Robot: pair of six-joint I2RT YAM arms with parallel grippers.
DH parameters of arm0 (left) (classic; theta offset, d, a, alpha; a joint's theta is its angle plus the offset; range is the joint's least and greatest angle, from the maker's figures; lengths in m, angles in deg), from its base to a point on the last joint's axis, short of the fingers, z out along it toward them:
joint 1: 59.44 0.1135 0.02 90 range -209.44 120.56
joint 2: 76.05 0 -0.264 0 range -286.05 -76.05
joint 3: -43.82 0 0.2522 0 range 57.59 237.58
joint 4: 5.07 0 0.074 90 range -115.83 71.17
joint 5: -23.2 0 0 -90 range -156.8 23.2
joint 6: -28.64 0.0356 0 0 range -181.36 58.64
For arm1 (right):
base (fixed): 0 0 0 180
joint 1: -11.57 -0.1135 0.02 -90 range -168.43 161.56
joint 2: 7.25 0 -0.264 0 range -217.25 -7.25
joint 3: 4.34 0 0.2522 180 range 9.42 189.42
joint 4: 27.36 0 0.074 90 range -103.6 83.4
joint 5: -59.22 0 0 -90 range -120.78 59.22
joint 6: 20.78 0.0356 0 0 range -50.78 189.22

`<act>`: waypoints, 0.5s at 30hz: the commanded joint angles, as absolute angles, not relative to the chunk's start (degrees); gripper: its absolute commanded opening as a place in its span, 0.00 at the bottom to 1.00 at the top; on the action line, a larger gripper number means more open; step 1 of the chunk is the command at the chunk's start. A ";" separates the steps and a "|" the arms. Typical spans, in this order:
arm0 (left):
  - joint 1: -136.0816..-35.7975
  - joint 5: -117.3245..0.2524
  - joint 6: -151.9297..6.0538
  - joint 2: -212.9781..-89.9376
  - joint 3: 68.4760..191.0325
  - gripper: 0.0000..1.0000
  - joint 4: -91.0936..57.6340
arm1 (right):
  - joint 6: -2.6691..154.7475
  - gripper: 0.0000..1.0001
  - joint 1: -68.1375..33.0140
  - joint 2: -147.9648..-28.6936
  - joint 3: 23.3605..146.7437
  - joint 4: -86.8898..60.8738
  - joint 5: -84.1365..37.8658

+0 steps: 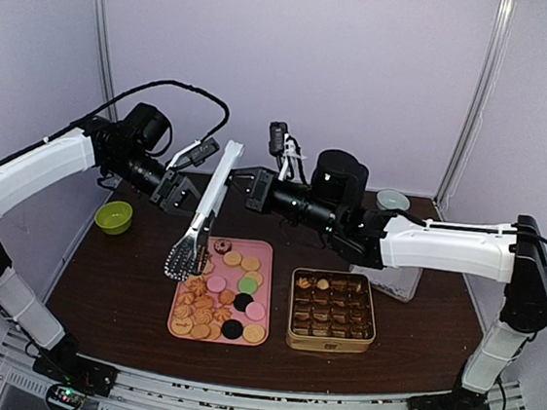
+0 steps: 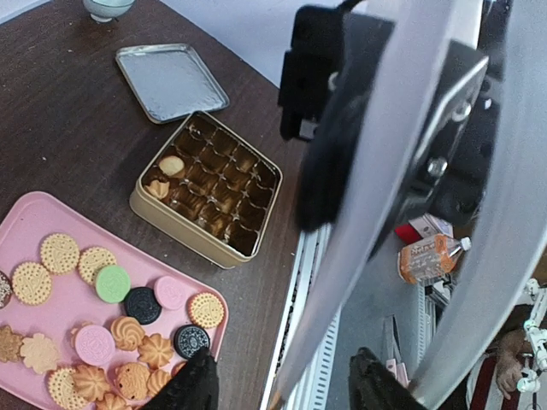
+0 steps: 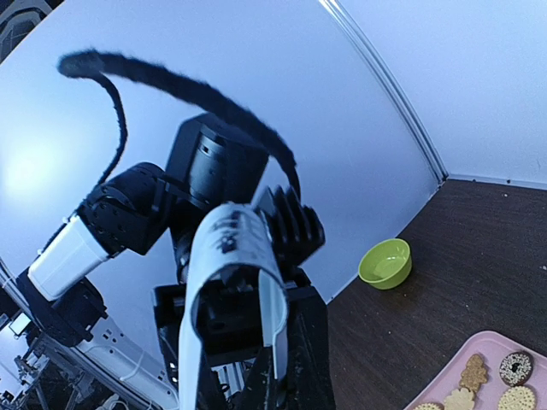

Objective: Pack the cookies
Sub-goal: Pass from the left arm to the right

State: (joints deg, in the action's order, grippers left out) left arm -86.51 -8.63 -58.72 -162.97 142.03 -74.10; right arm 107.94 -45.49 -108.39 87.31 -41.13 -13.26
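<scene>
On the dark counter (image 1: 118, 287) sit one pink tray (image 1: 264, 255), one gold tin (image 1: 328, 346), one lid (image 2: 171, 81) and one green bowl (image 1: 114, 217). Nearly all the cookies (image 1: 206, 308) lie on the tray: two pink, two black, one green, one dark sprinkled ring and a tan crowd too packed to count, while two tan biscuits (image 2: 171, 165) sit in neighbouring cells of the tin. Above the tray hangs one pair of metal tongs (image 1: 204, 212), with the right hand (image 1: 234, 174) clamped on its upper end and the left hand (image 1: 181, 192) with its fingers apart either side of it.
</scene>
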 commanded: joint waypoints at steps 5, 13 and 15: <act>-86.69 0.00 -54.52 -158.76 137.15 0.50 -73.77 | 109.83 0.00 -44.96 -102.49 84.07 -54.06 -13.78; -86.75 3.90 -53.19 -157.40 135.41 0.19 -73.77 | 111.44 0.00 -45.02 -101.83 79.97 -63.03 -17.07; -86.76 4.49 -52.78 -157.02 135.05 0.21 -73.76 | 111.53 0.00 -45.07 -101.79 79.43 -64.09 -17.79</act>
State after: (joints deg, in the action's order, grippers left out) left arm -86.55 0.90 -54.75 -158.79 135.93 -74.36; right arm 110.20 -45.19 -104.11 80.84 -57.00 -15.03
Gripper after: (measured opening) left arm 0.197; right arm 0.022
